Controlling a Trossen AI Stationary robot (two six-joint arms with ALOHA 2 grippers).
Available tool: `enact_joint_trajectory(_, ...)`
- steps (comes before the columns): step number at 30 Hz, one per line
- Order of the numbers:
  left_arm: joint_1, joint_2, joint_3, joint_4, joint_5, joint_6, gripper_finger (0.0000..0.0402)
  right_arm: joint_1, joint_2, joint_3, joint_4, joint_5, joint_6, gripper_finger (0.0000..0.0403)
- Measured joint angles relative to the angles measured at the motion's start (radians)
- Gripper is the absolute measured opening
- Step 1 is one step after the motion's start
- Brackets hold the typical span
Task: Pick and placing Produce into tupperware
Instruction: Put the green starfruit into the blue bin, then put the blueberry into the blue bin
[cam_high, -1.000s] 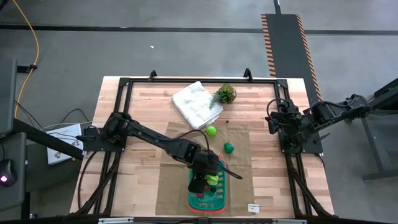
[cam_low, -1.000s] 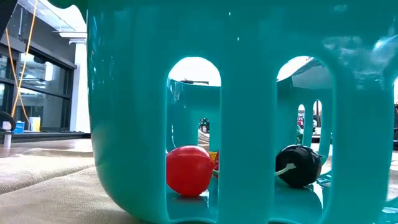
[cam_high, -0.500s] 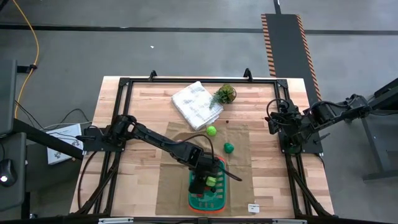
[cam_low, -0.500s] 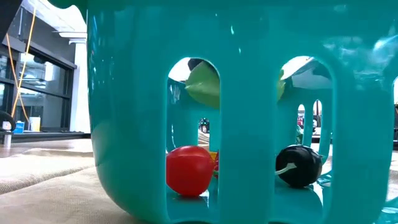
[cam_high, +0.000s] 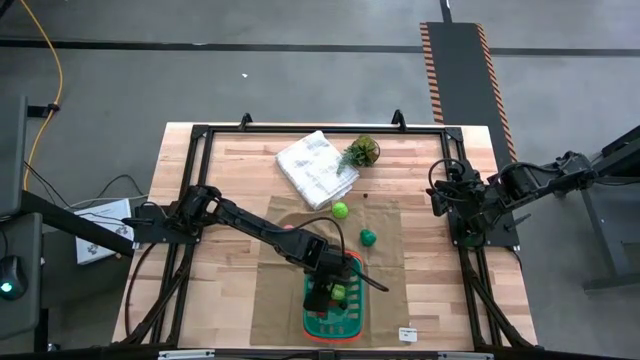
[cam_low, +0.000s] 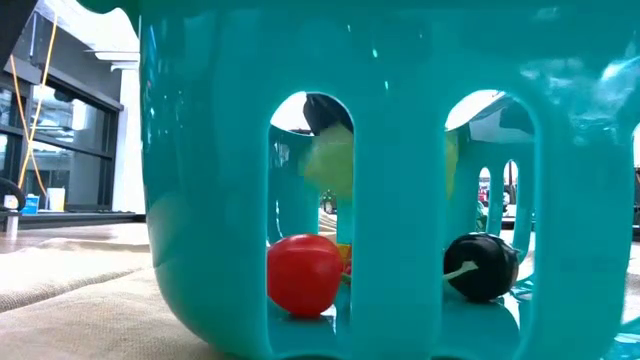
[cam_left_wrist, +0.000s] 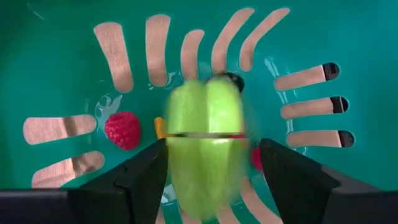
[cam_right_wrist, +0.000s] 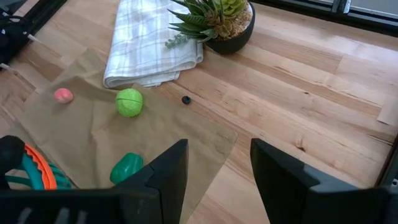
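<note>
Left gripper inside basket, fingers spread beside blurred light-green produce piece, probably light, smooth, slippery; right gripper open, far right.

Two dark, matte black jointed arms, each ending in blocky, flat-faced black plastic fingers; thin black cables loop beside them.

One slotted green plastic basket, one folded white cloth, one small potted plant, two green toy produce pieces loose: a round one and a darker one
</note>
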Motion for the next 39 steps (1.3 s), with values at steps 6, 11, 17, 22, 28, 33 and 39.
enact_joint_trajectory(6,0.000,0.000,0.000,0.002,-0.002,0.000,0.0219,0.000,0.000,0.000,0.000,-0.004,0.000,0.0165)
enact_joint_trajectory(11,0.000,0.000,0.000,0.004,-0.002,0.000,0.0202,0.000,0.000,0.000,-0.001,-0.004,0.000,0.0165)
enact_joint_trajectory(17,0.001,0.000,0.000,0.003,0.037,0.000,0.0197,0.000,0.000,0.000,-0.002,-0.004,-0.005,0.0165)
enact_joint_trajectory(22,0.001,-0.005,0.000,-0.006,0.051,0.000,0.0196,0.000,0.000,0.000,-0.002,-0.004,-0.005,0.0165)
enact_joint_trajectory(28,0.008,-0.014,0.072,-0.108,0.041,0.038,0.0174,0.000,0.000,0.000,-0.002,-0.004,-0.008,0.0165)
enact_joint_trajectory(33,0.022,-0.016,0.211,-0.200,0.016,0.088,0.0141,0.000,0.000,0.000,-0.001,-0.004,-0.008,0.0165)
enact_joint_trajectory(39,0.038,-0.016,0.413,-0.300,-0.001,0.140,0.0095,0.000,0.000,0.000,-0.001,-0.004,-0.008,0.0165)
